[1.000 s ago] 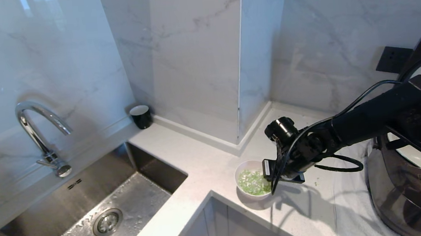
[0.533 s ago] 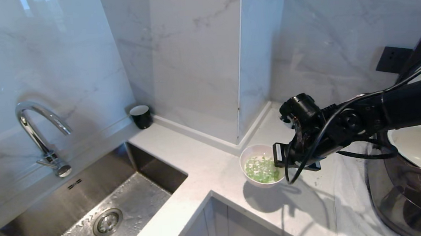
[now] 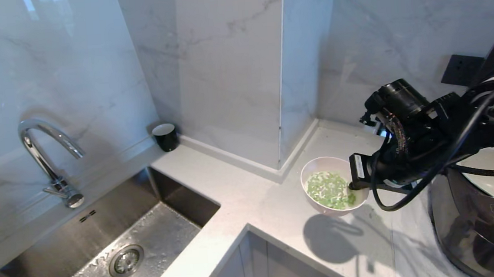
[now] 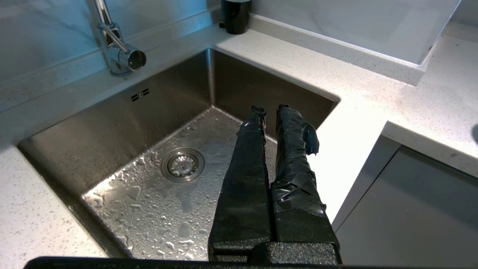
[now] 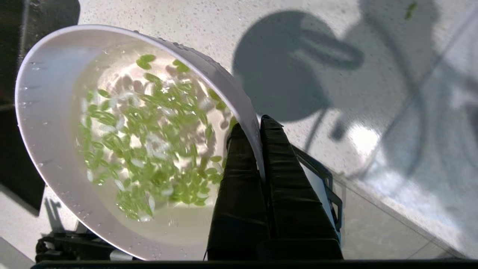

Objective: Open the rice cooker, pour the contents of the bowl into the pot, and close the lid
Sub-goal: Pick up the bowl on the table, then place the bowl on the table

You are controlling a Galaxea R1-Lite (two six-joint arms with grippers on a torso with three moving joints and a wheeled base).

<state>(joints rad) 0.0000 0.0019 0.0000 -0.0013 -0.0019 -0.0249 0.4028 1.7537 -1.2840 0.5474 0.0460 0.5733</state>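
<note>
My right gripper point(image 5: 257, 129) has its jaws clamped on the bowl point(image 3: 318, 168) rim, one finger inside, one outside. I hold the bowl above the counter point(image 3: 256, 203), its shadow below, beside the rice cooker point(image 3: 474, 222). Green bits point(image 5: 149, 130) sit inside, possibly in liquid. My left gripper point(image 4: 272, 109) hangs over the sink point(image 4: 112, 123), fingers together.

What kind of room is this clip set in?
Most likely a home kitchen: a steel sink with a curved tap set into a pale stone counter, marble-look walls, and a rice cooker at the right.
</note>
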